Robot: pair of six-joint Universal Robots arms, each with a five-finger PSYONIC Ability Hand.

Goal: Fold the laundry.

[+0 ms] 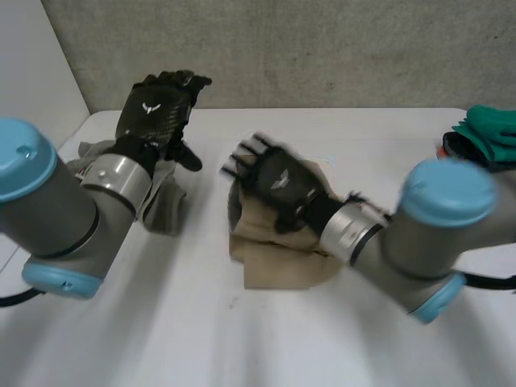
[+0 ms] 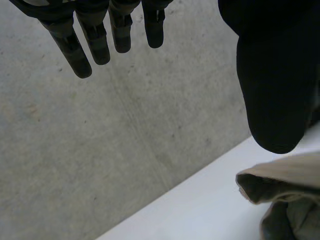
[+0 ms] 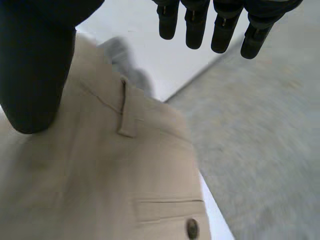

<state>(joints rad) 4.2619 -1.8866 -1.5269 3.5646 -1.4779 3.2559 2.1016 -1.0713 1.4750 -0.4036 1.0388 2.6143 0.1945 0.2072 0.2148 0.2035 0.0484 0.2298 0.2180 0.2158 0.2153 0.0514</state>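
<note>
Tan pants [image 1: 278,258] bunched | left hand [image 1: 157,109], right hand [image 1: 278,181] open, empty | you may grab just one layer

White table [image 1: 266,339] stood against rough grey concrete wall [image 1: 322,48]. Plain white panel [image 1: 32,64] met wall at table's far left corner.

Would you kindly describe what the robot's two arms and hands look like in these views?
The left arm and right arm are thick grey tubes with rounded light-blue caps and a silver band at each wrist. The left hand and right hand are black, with segmented fingers and a thick thumb; each back bears a small white emblem.
</note>
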